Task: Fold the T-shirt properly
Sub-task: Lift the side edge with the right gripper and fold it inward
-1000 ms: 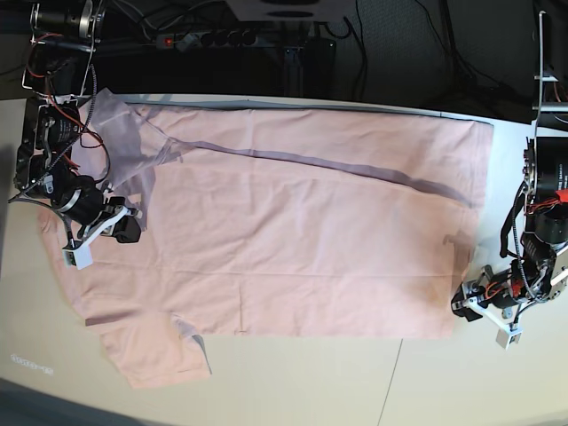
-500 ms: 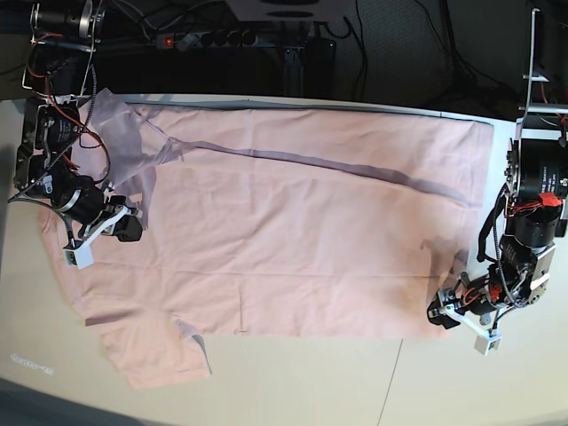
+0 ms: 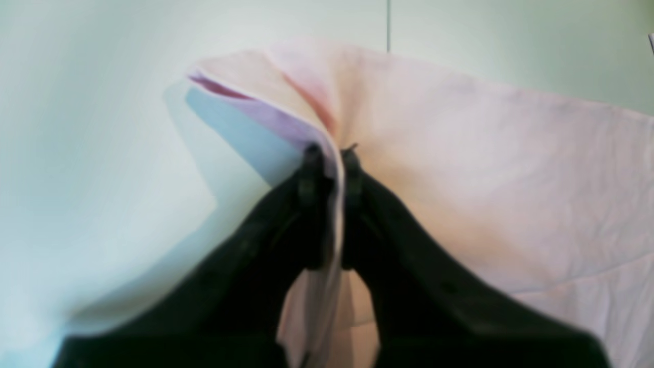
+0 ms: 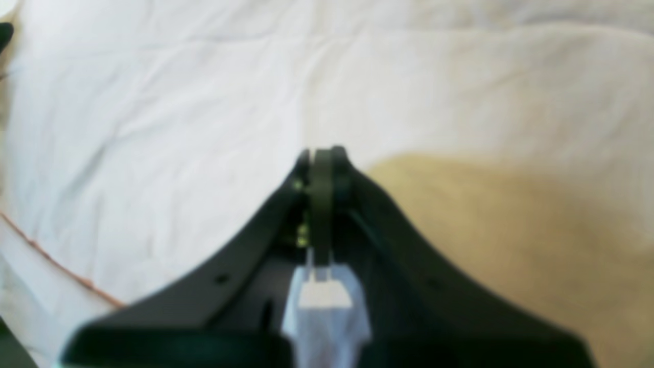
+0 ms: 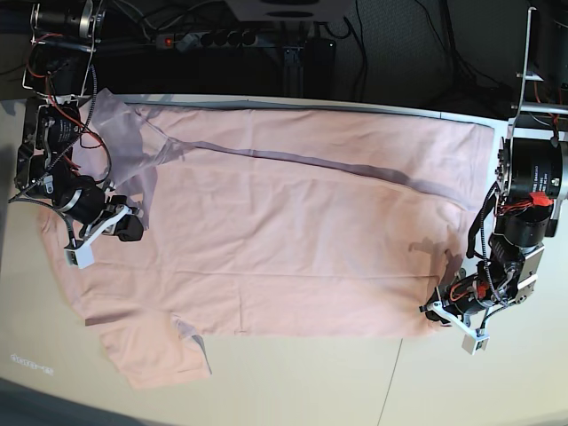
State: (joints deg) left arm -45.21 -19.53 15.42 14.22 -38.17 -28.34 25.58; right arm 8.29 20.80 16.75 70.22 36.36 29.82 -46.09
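Noted: T-shirt (image 5: 293, 222) flat across surface (image 5: 293, 382), long axis 9-to-3 o'clock; left gripper (image 3: 329, 153) clamped on 5 o'clock hem corner, body toward 9 o'clock; right gripper (image 5: 106, 226) closed, empty, at 9 o'clock end.

A large pale pink short-sleeved cotton T-shirt (image 5: 293, 231) lay spread nearly flat across the bench, plain side up, a long diagonal crease running over its upper half. One sleeve jutted out at the near left edge. Its near right corner was lifted and bunched into a pinched fold, layers slightly parted.
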